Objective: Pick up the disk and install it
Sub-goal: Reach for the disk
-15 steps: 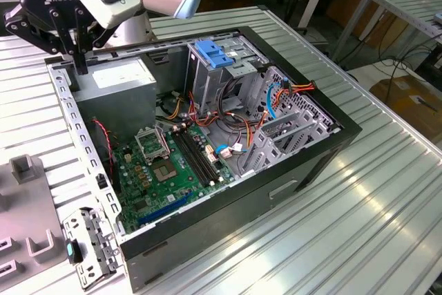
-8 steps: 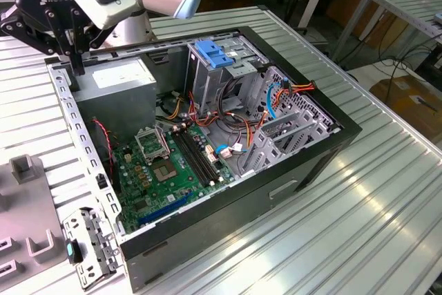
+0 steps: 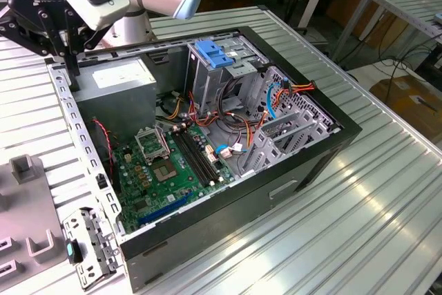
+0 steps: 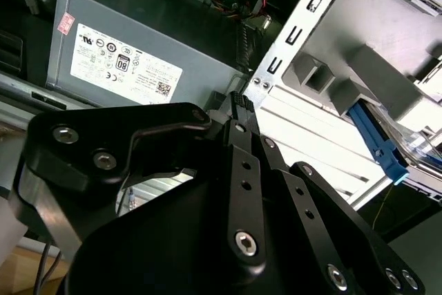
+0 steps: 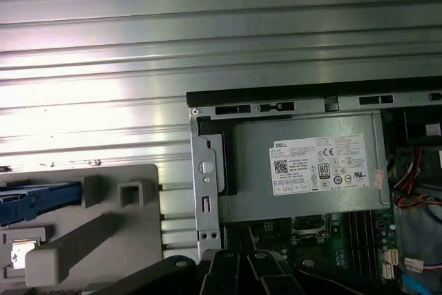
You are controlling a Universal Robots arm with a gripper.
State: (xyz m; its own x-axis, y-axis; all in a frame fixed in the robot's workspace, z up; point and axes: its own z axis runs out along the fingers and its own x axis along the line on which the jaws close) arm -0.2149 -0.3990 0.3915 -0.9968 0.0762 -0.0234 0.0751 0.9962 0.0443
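The disk rests in a grey fixture (image 5: 103, 240) beside the computer case. Its blue side rail (image 5: 38, 198) shows in the first wrist view, and the disk (image 4: 380, 148) shows as a blue edge in the second wrist view. My gripper (image 3: 71, 74) hangs over the case's corner at the exterior view's upper left, above the power supply (image 3: 121, 77). Its black fingers (image 4: 238, 105) are shut with nothing between them. The gripper (image 5: 228, 260) is apart from the disk. A metal drive cage (image 3: 221, 74) stands upright inside the case.
The open computer case (image 3: 304, 164) lies on a ribbed metal table (image 3: 359, 240), its motherboard (image 3: 166, 164) and cables exposed. A blue plastic handle piece (image 3: 210, 53) tops the drive cage. The grey fixture (image 3: 27, 198) sits at the exterior view's left. Other tables stand behind.
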